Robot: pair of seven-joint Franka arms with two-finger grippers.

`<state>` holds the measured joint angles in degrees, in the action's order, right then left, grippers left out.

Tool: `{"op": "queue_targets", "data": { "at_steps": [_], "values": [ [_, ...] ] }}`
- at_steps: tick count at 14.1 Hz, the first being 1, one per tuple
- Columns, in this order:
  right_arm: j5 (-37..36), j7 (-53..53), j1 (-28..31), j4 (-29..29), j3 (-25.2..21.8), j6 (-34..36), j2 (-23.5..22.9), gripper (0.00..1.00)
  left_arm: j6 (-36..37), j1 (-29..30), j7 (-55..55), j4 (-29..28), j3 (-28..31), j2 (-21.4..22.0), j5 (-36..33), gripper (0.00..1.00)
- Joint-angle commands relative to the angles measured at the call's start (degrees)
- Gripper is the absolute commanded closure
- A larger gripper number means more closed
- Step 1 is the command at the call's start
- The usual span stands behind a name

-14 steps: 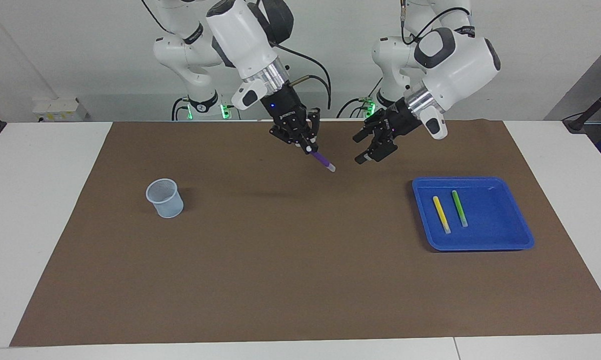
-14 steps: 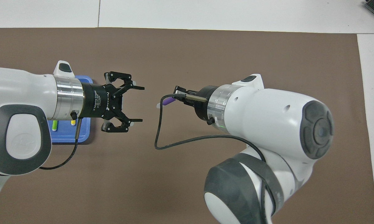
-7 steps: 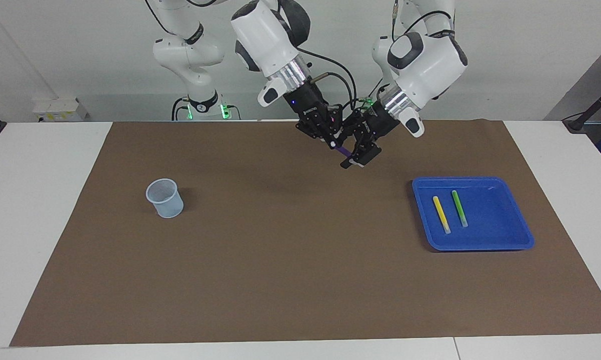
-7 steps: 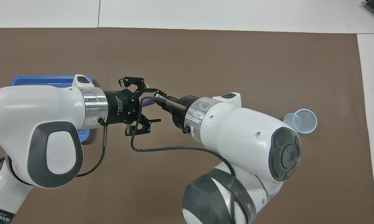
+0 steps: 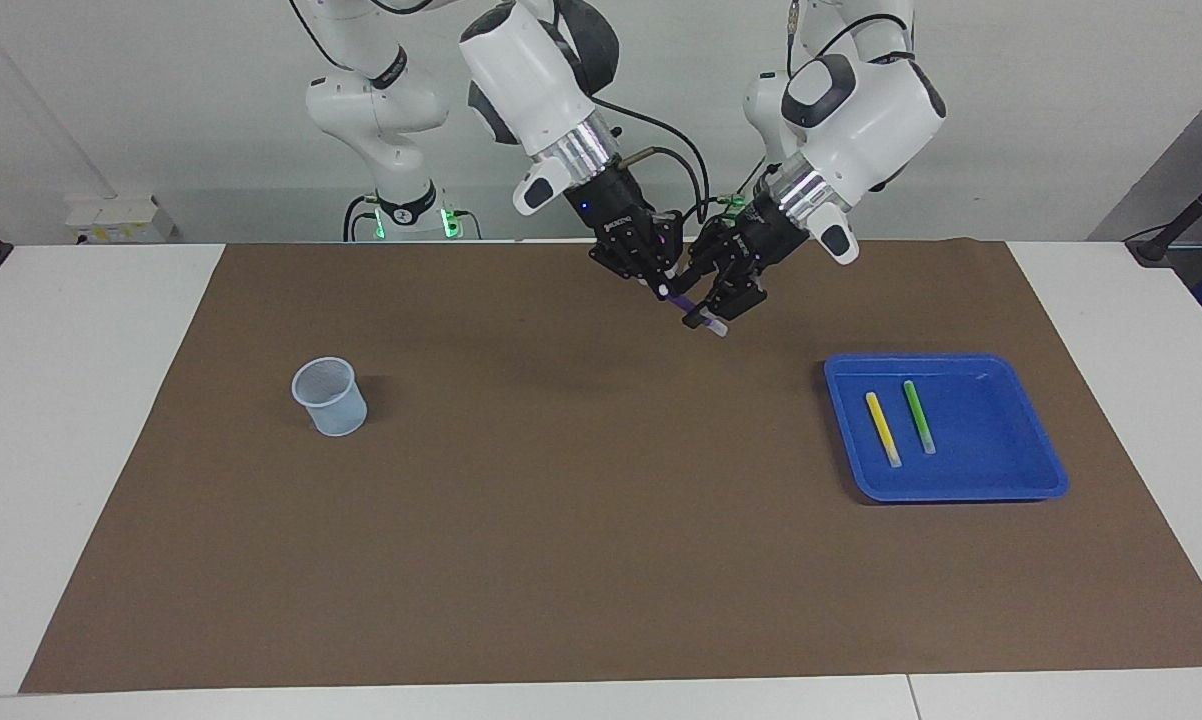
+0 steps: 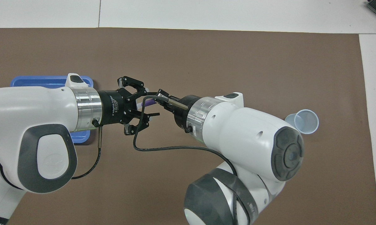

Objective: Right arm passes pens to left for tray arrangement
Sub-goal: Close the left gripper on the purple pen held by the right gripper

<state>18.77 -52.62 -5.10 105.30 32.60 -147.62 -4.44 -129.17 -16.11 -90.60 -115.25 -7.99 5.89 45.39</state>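
Observation:
My right gripper [image 5: 666, 290], the one with the blue light, is shut on the upper part of the purple pen [image 5: 689, 308], up in the air over the mat's middle strip near the robots. The pen slants down toward the left arm's end, its pale tip lowest. My left gripper [image 5: 723, 308] has come in around the pen's lower half; seen from above, its fingers [image 6: 145, 92] stand on either side of the purple pen [image 6: 149, 101] with a gap still showing. A yellow pen [image 5: 882, 428] and a green pen [image 5: 918, 416] lie side by side in the blue tray [image 5: 946, 492].
The tray stands at the left arm's end of the brown mat. A pale translucent cup [image 5: 330, 396] stands upright toward the right arm's end. The right gripper's cable loops below the meeting point in the overhead view.
Both arms have come together over the mat. The left gripper has slid around the purple pen and its fingers have narrowed. The right gripper stays shut on the pen.

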Motion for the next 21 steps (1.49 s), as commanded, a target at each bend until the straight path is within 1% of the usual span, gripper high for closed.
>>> {"op": "queue_targets", "data": {
  "at_steps": [1, 2, 3, 6, 7, 8, 9, 10, 13, 16, 17, 18, 19, 21],
  "values": [
    [1.27, 1.29, 0.36, 0.61, 0.27, -1.53, -0.13, 1.0, -0.03, 0.11, 1.74, -2.17, 0.26, 1.93, 0.75, 0.65],
    [1.27, 1.29, 0.36, 0.61, 0.27, -1.53, -0.13, 1.0, -0.03, 0.11, 1.83, -2.25, 0.26, 2.02, 0.75, 0.59],
    [1.27, 1.29, 0.36, 0.61, 0.27, -1.53, -0.13, 1.0, -0.38, 0.11, 1.83, -2.95, 0.26, 2.28, 0.75, 0.58],
    [1.27, 1.29, 0.44, 0.61, 0.27, -1.53, -0.13, 1.0, -1.0, 0.02, 2.0, -4.36, 0.26, 3.08, 0.75, 0.58],
    [1.27, 1.29, 0.44, 0.61, 0.27, -1.53, -0.13, 1.0, -0.82, 0.11, 1.83, -4.37, 0.26, 3.08, 0.75, 0.62],
    [1.27, 1.29, 0.44, 0.61, 0.27, -1.53, -0.13, 1.0, -0.47, 0.11, 1.83, -4.28, 0.26, 3.08, 0.75, 0.77],
    [1.27, 1.29, 0.44, 0.52, 0.27, -1.53, -0.13, 1.0, -0.38, 0.02, 1.83, -4.28, 0.26, 3.08, 0.75, 0.99],
    [1.27, 1.29, 0.53, 0.61, 0.27, -1.53, -0.13, 1.0, -0.21, 0.02, 2.18, -4.28, 0.26, 3.08, 0.67, 1.0],
    [1.27, 1.29, 0.62, 0.52, 0.27, -1.53, -0.13, 1.0, 0.4, 0.2, 4.72, -4.28, 0.26, 3.43, 0.67, 1.0],
    [1.27, 1.2, 0.8, 0.43, 0.27, -1.45, -0.22, 1.0, 1.37, 0.2, 4.9, -4.01, 0.26, 3.52, 0.67, 1.0],
    [1.27, 1.11, 0.8, 0.35, 0.27, -1.44, -0.22, 0.97, 1.64, 0.2, 4.9, -3.84, 0.26, 3.52, 0.67, 1.0],
    [1.27, 1.03, 0.88, 0.34, 0.27, -1.36, -0.22, 0.47, 1.99, 0.2, 5.08, -3.75, 0.43, 3.43, 0.58, 1.0],
    [1.19, 1.03, 0.88, 0.34, 0.27, -1.18, -0.22, 0.0, 2.16, 0.2, 5.17, -3.66, 0.52, 3.52, 0.66, 1.0],
    [1.27, 1.29, 0.97, 0.26, 0.27, -0.48, -0.13, 0.0, 2.17, 0.37, 5.25, -3.66, 0.7, 3.52, 0.49, 1.0]
  ]
}}
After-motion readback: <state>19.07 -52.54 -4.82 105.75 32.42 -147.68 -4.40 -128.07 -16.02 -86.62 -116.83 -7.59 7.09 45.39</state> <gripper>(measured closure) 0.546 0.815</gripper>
